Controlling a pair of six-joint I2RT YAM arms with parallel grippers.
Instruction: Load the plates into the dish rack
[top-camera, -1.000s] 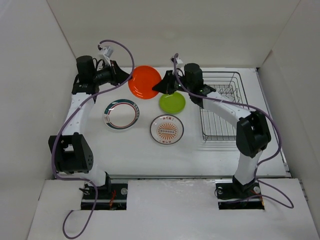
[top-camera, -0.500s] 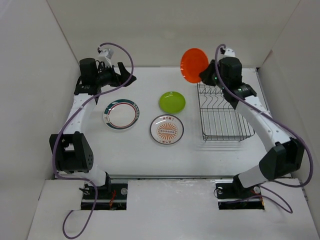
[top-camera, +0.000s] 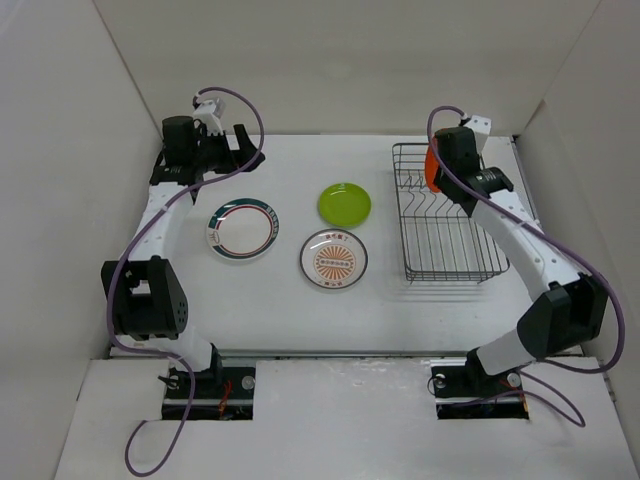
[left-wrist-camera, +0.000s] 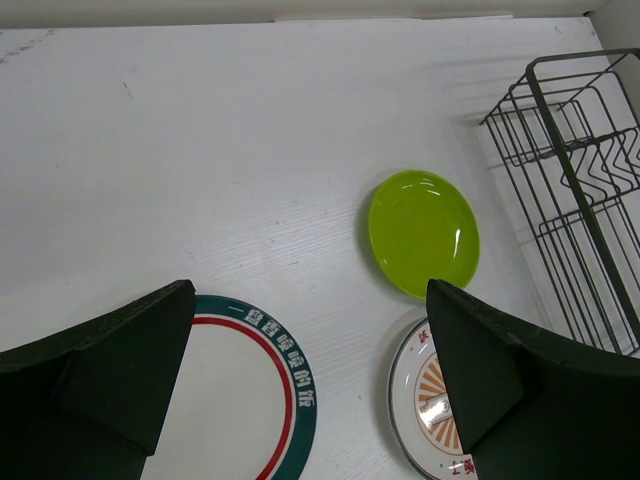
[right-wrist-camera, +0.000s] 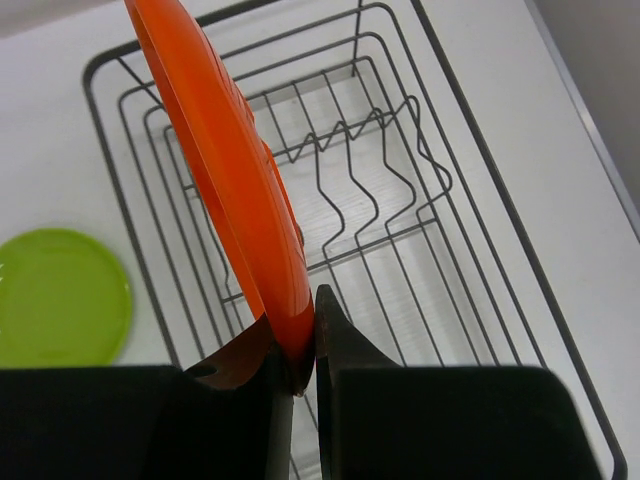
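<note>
Orange plate (right-wrist-camera: 225, 170) clamped by its lower rim between the fingers of the right gripper (right-wrist-camera: 300, 345), stood on edge and leaning a little, above the far end of the dish rack (top-camera: 445, 240), over the wavy upright wires (right-wrist-camera: 375, 190) there; cannot tell whether touching them. Sits at the right side of the table (top-camera: 300, 310), that rack, long side running from near to far. Left gripper (left-wrist-camera: 310, 300) spread wide with nothing between the fingers, hovering over the far left of the table, pointed toward the middle. Below and just ahead of it, white plate with a green-and-red rim (left-wrist-camera: 230, 400), flat on the table. To the right of that, white plate with an orange sunburst (left-wrist-camera: 420, 400), also flat, partly hidden behind the left gripper's right finger in the left wrist view. Just beyond the sunburst plate, green plate (left-wrist-camera: 423, 232), flat, near but apart from it, between the rimmed plate and the rack.
</note>
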